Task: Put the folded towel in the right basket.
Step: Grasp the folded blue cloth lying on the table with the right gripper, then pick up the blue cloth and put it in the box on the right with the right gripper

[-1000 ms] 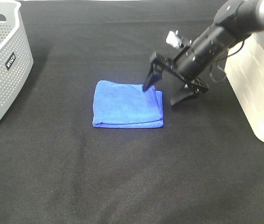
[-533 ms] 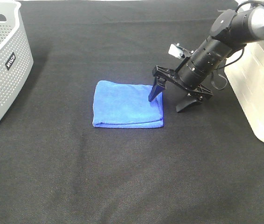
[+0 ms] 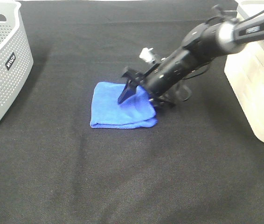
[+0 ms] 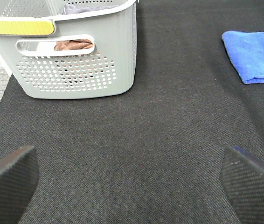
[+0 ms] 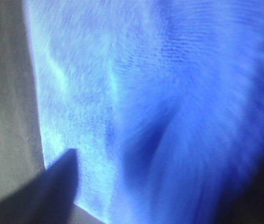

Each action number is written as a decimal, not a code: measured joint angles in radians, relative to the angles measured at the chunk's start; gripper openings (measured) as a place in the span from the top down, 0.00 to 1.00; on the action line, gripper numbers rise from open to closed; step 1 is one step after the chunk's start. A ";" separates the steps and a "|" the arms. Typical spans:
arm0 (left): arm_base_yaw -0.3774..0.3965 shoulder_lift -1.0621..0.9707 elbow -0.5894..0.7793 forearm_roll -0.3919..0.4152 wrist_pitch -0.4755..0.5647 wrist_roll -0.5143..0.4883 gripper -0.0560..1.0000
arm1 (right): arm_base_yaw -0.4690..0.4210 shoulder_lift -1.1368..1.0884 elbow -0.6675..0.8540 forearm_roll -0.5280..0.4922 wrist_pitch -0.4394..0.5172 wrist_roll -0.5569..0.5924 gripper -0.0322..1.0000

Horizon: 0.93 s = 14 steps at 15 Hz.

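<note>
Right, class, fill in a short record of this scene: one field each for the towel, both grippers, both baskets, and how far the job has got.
towel: blue, folded, lying on the black cloth, right edge bunched
right gripper: jaws apart, straddling the towel's right part
left gripper: open, empty, over bare cloth
left basket: grey, perforated, some fabric inside
right basket: white, inside not visible
progress: towel not yet lifted

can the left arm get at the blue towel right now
Probably, but awkwardly. The black mat between the left tool and the blue towel looks bare, so the path is free; however, the right tool sits on the towel's right part and would crowd it.
</note>
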 joint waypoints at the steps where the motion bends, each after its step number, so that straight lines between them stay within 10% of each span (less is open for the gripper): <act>1: 0.000 0.000 0.000 0.000 0.000 0.000 0.01 | 0.007 0.008 0.001 0.003 -0.006 -0.006 0.54; 3: 0.000 0.000 0.000 0.000 0.000 0.000 0.01 | 0.009 0.010 0.000 -0.009 -0.002 -0.027 0.79; 9: 0.000 0.000 0.000 0.000 0.000 0.000 0.01 | 0.006 -0.083 -0.204 -0.215 0.263 -0.057 0.79; 14: 0.000 0.000 0.000 0.000 0.000 0.000 0.01 | -0.200 -0.277 -0.550 -0.250 0.429 0.071 0.79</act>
